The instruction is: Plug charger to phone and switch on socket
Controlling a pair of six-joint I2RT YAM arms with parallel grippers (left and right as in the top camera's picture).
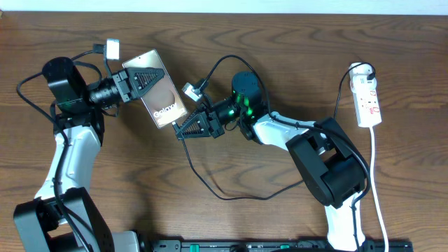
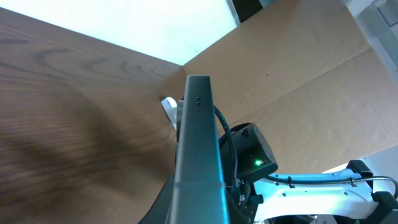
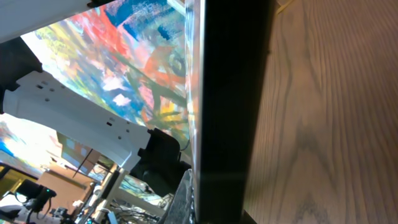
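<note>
Your left fingers (image 1: 142, 81) are clenched on the phone (image 1: 159, 94), which is held screen up at about 10 o'clock above the surface (image 1: 280, 42). Your right fingers (image 1: 196, 124) are clamped on the charger (image 1: 231, 198) at the phone's 5 o'clock end, and its cable loops toward 6 o'clock. The socket (image 1: 369, 101) lies well apart at 3 o'clock.

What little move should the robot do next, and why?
Probably the right hand should gently push the charger tip into the bottom edge of the phone. The left hand holds the phone, the right hand is shut on the charger right at that edge, and I cannot tell whether the tip is in. No hand is near the socket.
</note>
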